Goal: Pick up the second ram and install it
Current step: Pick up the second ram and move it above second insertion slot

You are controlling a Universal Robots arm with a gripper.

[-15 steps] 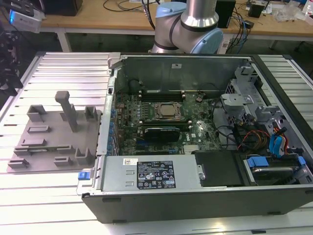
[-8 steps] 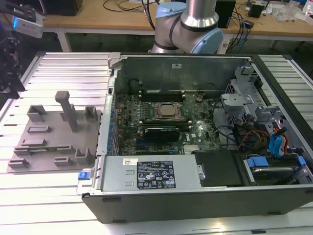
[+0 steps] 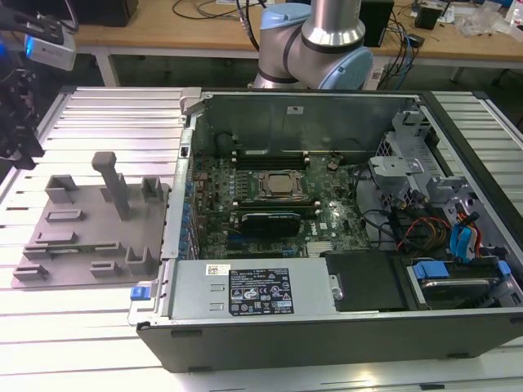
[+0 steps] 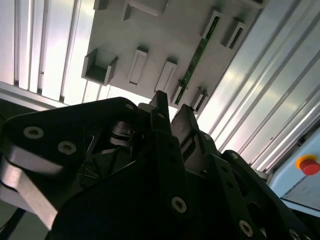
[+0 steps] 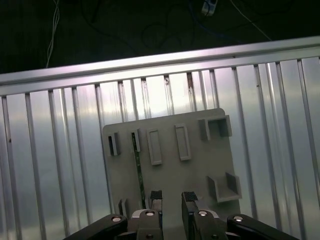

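Over the grey fixture (image 5: 170,120) on the slatted tabletop (image 5: 50,150), the gripper (image 5: 171,201) hovers, jaws spread with nothing between them. In the first wrist view the ram (image 5: 138,170) stands on edge in a fixture slot, just beside one jaw tip, ungripped.

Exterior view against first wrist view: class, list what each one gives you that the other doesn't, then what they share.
From the exterior view: the open computer case with its motherboard, and the robot arm behind it. From the first wrist view: the open end effector, holding nothing, close to the second ram, a thin green stick on edge in the fixture plate. Shared: that grey fixture plate and the ribbed metal table under it.
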